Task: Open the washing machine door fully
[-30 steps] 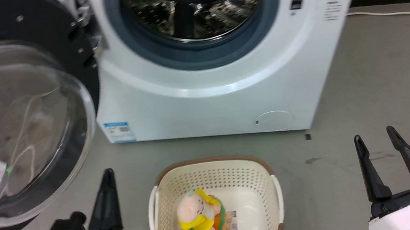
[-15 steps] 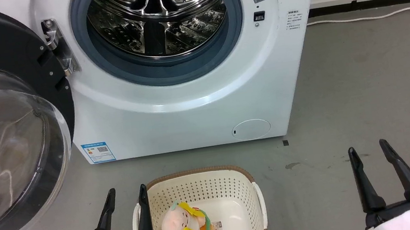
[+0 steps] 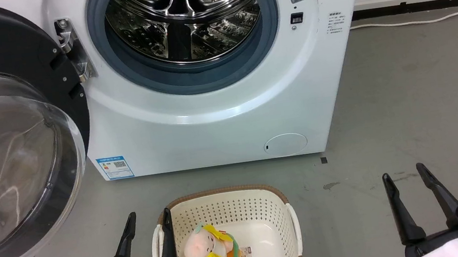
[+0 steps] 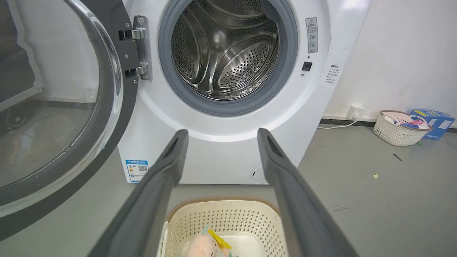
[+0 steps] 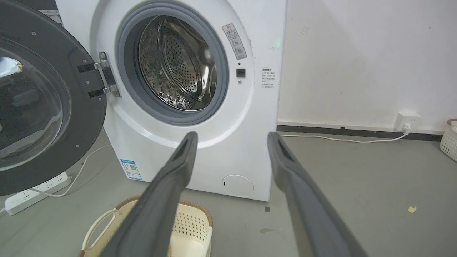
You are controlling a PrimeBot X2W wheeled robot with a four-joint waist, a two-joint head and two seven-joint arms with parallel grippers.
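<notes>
Our left fingers (image 3: pixel 125 244) are spread apart and grip nothing, poised low over the near-left rim of the basket (image 3: pixel 220 192). Our right fingers (image 3: pixel 399 212) are likewise apart and empty, above bare floor (image 3: pixel 408 98) off to the right. Both sit well back from the washing machine (image 3: pixel 218 116), which we judge leaves the swing path free. The door (image 3: pixel 4 155) hangs from its hinge (image 3: pixel 72 47) at the machine's left side, wide open, glass bowl facing us, the drum (image 3: pixel 184 14) exposed. We judge the opening essentially done. The basket, holding a soft toy (image 3: pixel 208 254), stands just before the machine, handy for loading.
</notes>
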